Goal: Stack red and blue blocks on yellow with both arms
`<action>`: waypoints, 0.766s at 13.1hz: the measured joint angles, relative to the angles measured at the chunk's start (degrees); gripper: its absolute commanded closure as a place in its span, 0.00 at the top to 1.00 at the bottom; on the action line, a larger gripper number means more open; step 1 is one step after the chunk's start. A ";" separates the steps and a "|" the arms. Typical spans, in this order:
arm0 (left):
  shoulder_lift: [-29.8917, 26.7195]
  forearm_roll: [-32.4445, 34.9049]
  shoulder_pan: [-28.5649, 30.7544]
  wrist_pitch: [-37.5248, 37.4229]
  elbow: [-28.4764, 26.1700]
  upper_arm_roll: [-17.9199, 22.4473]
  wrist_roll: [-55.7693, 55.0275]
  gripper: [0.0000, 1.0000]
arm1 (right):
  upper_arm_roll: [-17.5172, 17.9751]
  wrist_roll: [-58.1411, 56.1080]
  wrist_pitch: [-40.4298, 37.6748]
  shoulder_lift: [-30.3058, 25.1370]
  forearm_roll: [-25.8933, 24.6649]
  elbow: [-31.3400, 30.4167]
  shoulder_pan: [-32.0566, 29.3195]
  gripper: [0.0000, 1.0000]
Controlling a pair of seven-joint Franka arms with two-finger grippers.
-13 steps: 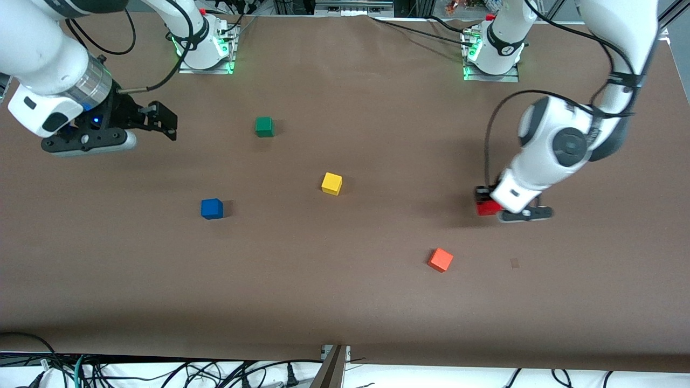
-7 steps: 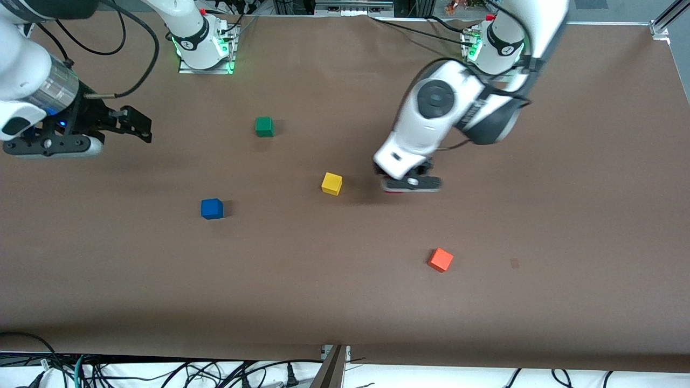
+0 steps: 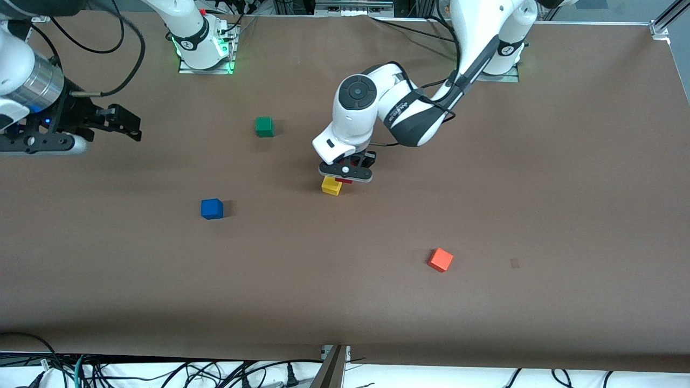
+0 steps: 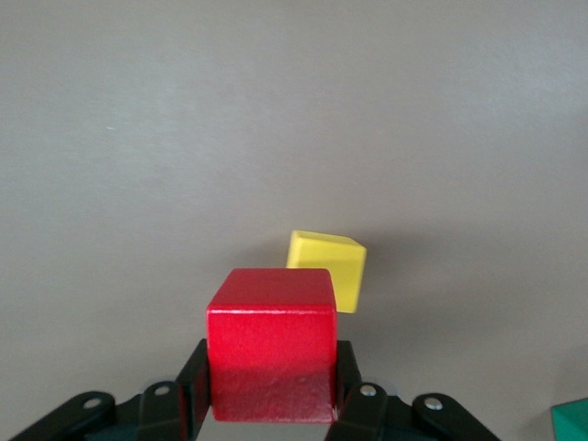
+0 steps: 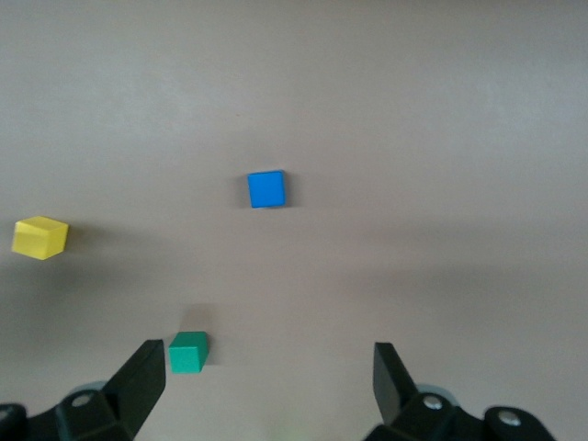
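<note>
My left gripper (image 3: 345, 173) is shut on the red block (image 4: 270, 344) and holds it in the air over the yellow block (image 3: 331, 186), a little off its middle. Only a sliver of the red block (image 3: 344, 180) shows under the gripper in the front view. The yellow block (image 4: 328, 266) lies on the table apart from the red one. The blue block (image 3: 212, 208) sits on the table toward the right arm's end; it also shows in the right wrist view (image 5: 266, 188). My right gripper (image 3: 125, 123) is open and empty, held up at the right arm's end of the table.
A green cube (image 3: 264, 126) sits farther from the front camera than the yellow block. An orange-red cube (image 3: 440, 260) lies nearer to the front camera, toward the left arm's end. The brown table (image 3: 485, 302) is otherwise bare.
My left arm has carried the red block from the left arm's end across the table to over the yellow block. My right gripper has drawn back a little toward its table end.
</note>
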 measured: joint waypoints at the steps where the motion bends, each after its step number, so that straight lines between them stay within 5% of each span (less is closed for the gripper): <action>1: 1.38 1.25 -1.54 -0.05 1.26 1.05 -0.11 0.16 | -0.14 0.00 -0.09 1.39 0.00 -0.03 -0.79 1.00; 5: 6.26 1.80 -8.44 -0.06 5.47 7.04 -0.13 0.16 | -0.25 0.00 -0.80 3.66 -0.17 0.24 -1.24 1.00; 10: 7.38 1.80 -8.96 -0.28 7.53 7.41 -0.13 0.17 | 0.13 -0.43 -1.73 3.11 -0.19 3.29 -1.09 1.00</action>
